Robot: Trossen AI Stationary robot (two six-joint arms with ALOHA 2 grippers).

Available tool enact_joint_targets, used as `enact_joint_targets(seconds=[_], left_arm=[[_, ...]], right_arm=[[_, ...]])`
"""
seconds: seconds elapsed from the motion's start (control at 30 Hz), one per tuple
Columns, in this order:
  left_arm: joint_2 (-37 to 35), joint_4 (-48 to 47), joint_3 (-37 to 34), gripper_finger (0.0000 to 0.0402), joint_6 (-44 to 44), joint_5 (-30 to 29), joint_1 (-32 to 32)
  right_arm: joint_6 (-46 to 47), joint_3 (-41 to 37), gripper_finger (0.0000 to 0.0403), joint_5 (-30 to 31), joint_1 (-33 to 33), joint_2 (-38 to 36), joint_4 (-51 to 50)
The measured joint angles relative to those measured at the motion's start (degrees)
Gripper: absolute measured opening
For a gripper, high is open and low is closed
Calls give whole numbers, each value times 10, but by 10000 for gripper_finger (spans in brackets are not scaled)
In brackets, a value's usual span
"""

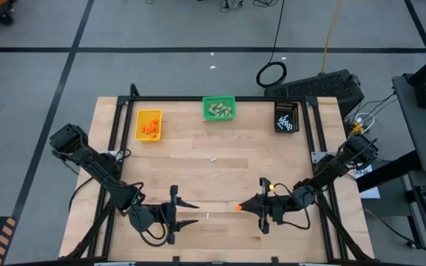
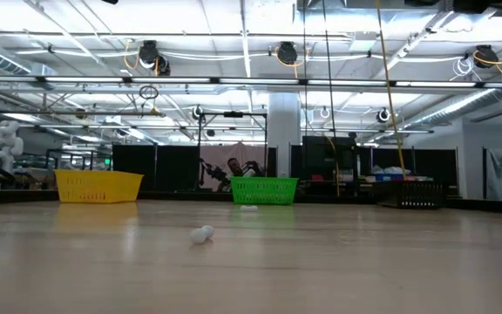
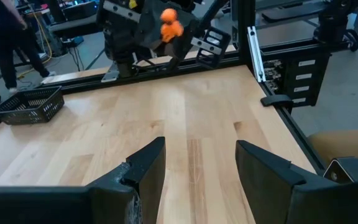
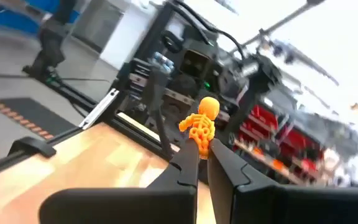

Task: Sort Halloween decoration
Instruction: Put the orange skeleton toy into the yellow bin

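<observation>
- Right gripper (image 4: 204, 152) of mine hangs over the near part of the table (image 1: 220, 177), fingers clamped on an orange skeleton figure (image 4: 199, 124).
- Left gripper (image 3: 197, 165) sits opposite, fingers apart, nothing between them.
- Along the far edge stand my yellow bin (image 1: 149, 124) with orange bits, green bin (image 1: 219, 108) with beige lumps, black bin (image 1: 287, 117) with white sticks.
- Two white pieces lie loose, one mid-table and one nearer, between the grippers.
</observation>
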Motion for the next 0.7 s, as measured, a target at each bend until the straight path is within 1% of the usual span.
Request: enact_joint_targets(seconds=[0.2,0.43,0.57,0.7], left_arm=[[0,-4,0,193,0,0,0],[0,-4,0,193,0,0,0],[0,-4,0,193,0,0,0],[0,-4,0,193,0,0,0]], right_arm=[[-118,0,2,-68,0,-1,2],[-176,0,2,-66,0,-1,4],[-227,0,2,-66,0,-1,5],[-228,0,2,-65,0,-1,6]])
